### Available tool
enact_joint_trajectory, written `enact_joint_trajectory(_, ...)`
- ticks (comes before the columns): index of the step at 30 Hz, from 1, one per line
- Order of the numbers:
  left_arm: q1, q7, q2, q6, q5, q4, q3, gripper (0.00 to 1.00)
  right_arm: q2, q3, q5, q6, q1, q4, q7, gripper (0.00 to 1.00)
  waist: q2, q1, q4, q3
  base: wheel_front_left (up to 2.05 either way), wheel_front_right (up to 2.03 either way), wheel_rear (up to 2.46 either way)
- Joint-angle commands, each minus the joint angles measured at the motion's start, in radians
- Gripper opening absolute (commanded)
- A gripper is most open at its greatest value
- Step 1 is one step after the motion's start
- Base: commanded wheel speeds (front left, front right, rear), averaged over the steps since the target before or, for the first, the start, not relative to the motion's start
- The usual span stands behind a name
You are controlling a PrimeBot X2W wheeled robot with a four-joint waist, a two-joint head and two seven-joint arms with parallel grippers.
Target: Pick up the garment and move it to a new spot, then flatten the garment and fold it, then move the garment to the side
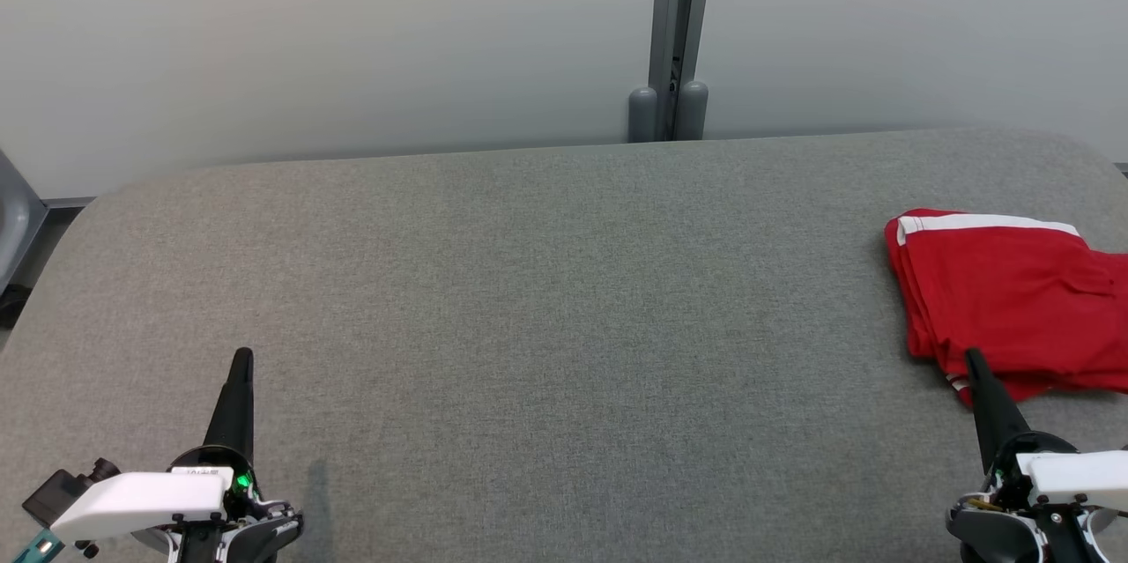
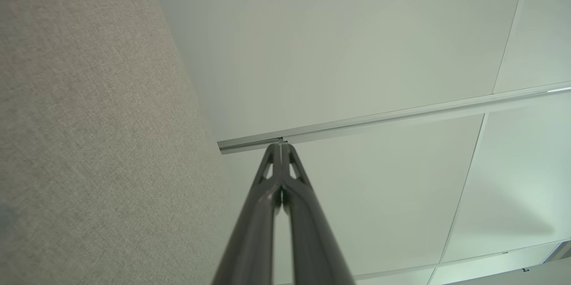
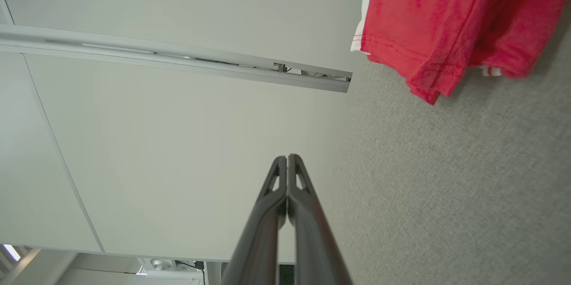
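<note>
Wall [image 1: 352, 34] closes off the room behind the work, pale and plain. We count two panels, one on each side of the single grey post [image 1: 677, 17] that stands upright between them. Below the post and toward us lies one table [image 1: 529, 325], covered in grey woven fabric with rounded far corners, reaching well out to both sides of the post. It is flat and unwrinkled.

We see one garment [image 1: 1005, 299], red with a white band along its far edge. It lies folded in layers on the table, well to the right of the post and nearer to us, and the picture's right edge cuts it off.

At the foot of the post sit two rounded grey caps [image 1: 643, 114], one on each side.

We count two grippers, each with two dark fingers pressed together and gripping nothing. The left gripper [image 1: 242, 359] is well to the left of the post, over bare fabric. The right gripper [image 1: 973, 358] is far to the right of the post, its tip at the garment's near hem. In its own wrist view the fingers stand clear of the cloth.
</note>
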State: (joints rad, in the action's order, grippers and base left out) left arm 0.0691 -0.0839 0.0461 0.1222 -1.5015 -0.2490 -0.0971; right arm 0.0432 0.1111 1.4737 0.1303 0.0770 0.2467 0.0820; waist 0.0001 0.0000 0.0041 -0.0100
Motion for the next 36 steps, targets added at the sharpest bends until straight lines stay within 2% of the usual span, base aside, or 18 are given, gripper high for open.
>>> enact_joint_trajectory(1,0.024,-0.007,0.006,0.007,-0.024,0.006,-0.008,0.0,0.009,0.002,0.029,0.001,0.018,-0.004,0.011,0.0,-0.0001,0.0,0.0,0.001,0.0,0.0,0.0)
enact_joint_trajectory(17,0.05,-0.033,0.007,0.01,-0.111,0.005,-0.021,0.0,0.011,0.004,0.143,0.001,0.039,-0.003,0.035,0.0,-0.0001,0.0,-0.004,0.013,0.0,0.0,0.0)
enact_joint_trajectory(36,0.047,-0.035,0.007,0.01,-0.111,0.005,-0.021,0.0,0.011,0.004,0.14,0.001,0.036,-0.003,0.036,0.0,-0.0001,0.0,-0.004,0.013,0.0,0.0,0.0)
